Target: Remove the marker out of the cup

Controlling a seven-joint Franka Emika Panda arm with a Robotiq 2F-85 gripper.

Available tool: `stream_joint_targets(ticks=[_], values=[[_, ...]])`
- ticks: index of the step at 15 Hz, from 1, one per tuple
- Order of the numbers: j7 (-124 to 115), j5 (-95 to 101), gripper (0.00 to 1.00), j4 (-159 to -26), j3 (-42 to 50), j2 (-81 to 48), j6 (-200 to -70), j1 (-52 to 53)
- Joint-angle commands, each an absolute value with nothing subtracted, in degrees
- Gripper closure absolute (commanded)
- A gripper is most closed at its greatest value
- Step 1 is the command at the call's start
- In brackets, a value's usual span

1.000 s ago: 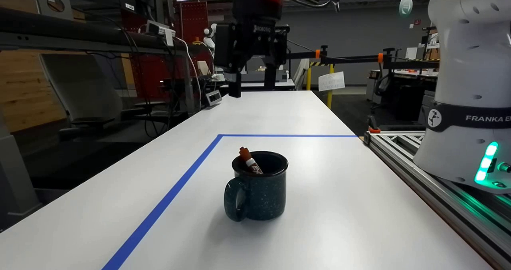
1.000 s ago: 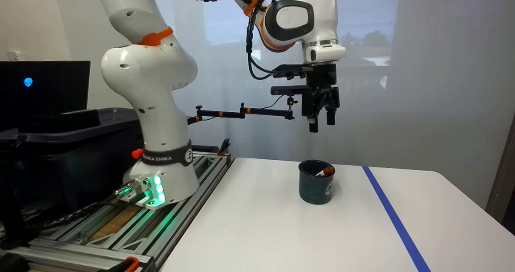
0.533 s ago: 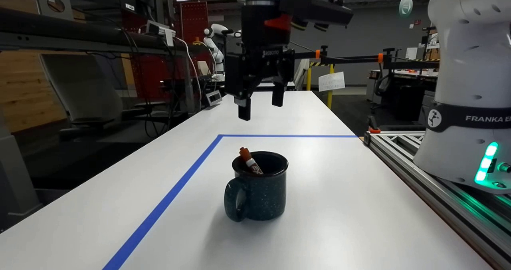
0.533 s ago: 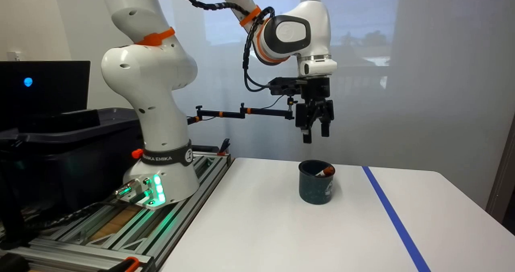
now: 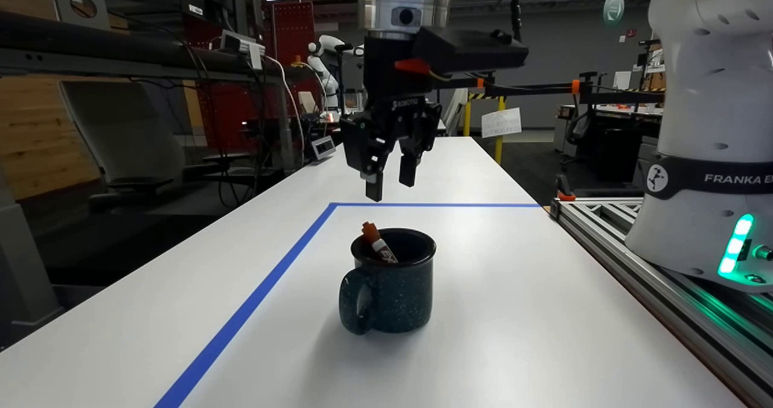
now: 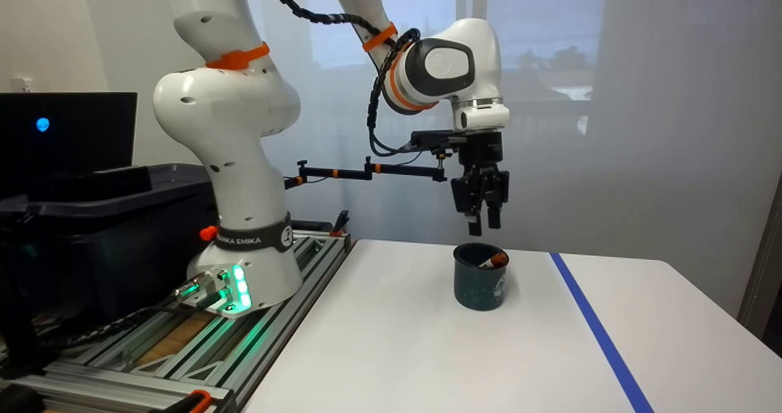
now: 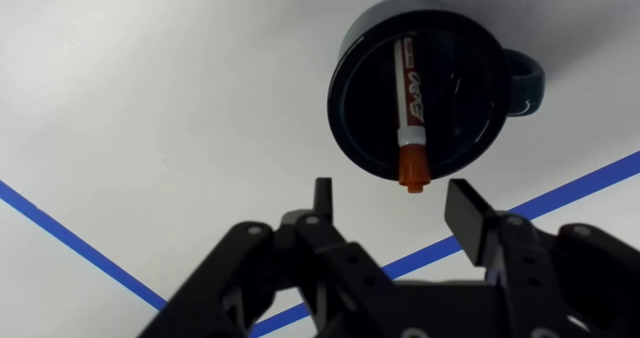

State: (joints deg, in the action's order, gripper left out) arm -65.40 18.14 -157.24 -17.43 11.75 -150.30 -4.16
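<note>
Black tool (image 5: 391, 191) gapes above the marker (image 7: 411, 110) (partly hidden by the cup (image 5: 403, 299) in both exterior views).

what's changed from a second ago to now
The hand has come down toward the cup, and its fingers look closer together than before, though still apart. Nothing has been taken hold of or let go. The cup stayed where it was on the table, with the marker still leaning inside it.
</note>
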Motion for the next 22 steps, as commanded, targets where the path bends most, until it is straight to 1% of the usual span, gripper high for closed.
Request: stream_joint_targets(ticks=[1,2,3,5,6,9,10,12,19,22], values=[[-71.0,23.9,0.41,-157.2,-16.3,9.3,-153.6,-5.0],[-71.8,24.9,0.34,-157.2,-15.9,8.7,-154.1,-4.9],[-72.5,25.7,0.36,-157.2,-15.4,8.1,-154.4,-4.7],[-73.4,27.1,0.34,-157.2,-14.6,6.6,-155.3,-4.2],[-73.7,27.3,0.33,-157.2,-15.9,5.9,-156.1,-5.6],[-75.1,29.4,0.34,-156.7,-15.8,4.3,-157.2,-5.8],[-75.7,30.3,0.37,-156.5,-15.7,4.0,-157.5,-6.0],[-76.7,31.7,0.37,-156.0,-15.5,3.5,-157.7,-6.4],[-78.5,33.8,0.35,-154.7,-15.7,2.3,-158.9,-6.3],[-79.0,34.6,0.35,-154.0,-15.6,1.4,-159.2,-6.4]])
